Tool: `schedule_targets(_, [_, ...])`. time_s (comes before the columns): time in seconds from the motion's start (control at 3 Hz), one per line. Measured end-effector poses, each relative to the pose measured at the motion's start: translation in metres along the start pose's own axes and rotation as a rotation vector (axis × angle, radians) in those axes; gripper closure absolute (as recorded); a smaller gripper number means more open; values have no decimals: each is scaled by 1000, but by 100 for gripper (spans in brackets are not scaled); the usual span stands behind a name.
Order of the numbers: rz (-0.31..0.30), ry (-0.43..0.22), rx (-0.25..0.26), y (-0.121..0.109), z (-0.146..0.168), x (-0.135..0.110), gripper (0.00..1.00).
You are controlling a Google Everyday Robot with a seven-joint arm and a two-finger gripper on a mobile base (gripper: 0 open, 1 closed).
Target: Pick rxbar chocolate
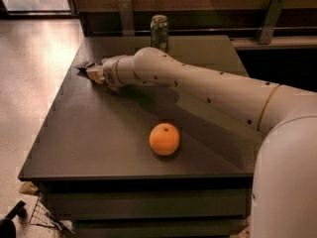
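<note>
Camera view, nearest item first. The robot's white body (290, 182) fills the near right of the scene, beside the front right corner of the desk (89, 143). The orange (164, 139) sits on the desk close to the front edge, roughly midway along it and well apart from the work area. It is not the task's thing and needs no handling.

The arm (208, 86) runs from the body diagonally across the desk toward the left edge, passing behind the orange without touching it. This long, low reach appears to be set by the target's place, which is on the side of the desk away from the base.

The gripper (95, 73) is at the left edge of the desk, nearer the far left corner than the front one, and is held low at the surface. The chocolate bar (84, 64), a small flat dark wrapper, lies right at that edge, at the gripper's tip. Its flatness probably explains the low approach, since a thin item must be taken close to the surface.

The gripper is nearly together and still closing; whether it is clamped on the bar cannot be told. Contact appears likely but is not confirmed.

The greenish jar (159, 31) stands upright at the far edge, near its middle, beyond the arm.
</note>
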State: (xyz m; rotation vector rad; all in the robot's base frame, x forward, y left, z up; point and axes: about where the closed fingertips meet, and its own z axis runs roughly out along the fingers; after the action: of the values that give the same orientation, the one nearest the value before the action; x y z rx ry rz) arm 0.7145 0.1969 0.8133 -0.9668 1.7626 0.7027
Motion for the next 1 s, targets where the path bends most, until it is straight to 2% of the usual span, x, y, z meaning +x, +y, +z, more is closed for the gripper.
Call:
schedule_targets(0.33, [0,0,0,0,0,0,100])
schedule_targets(1.0, [0,0,-1,0,0,0,100])
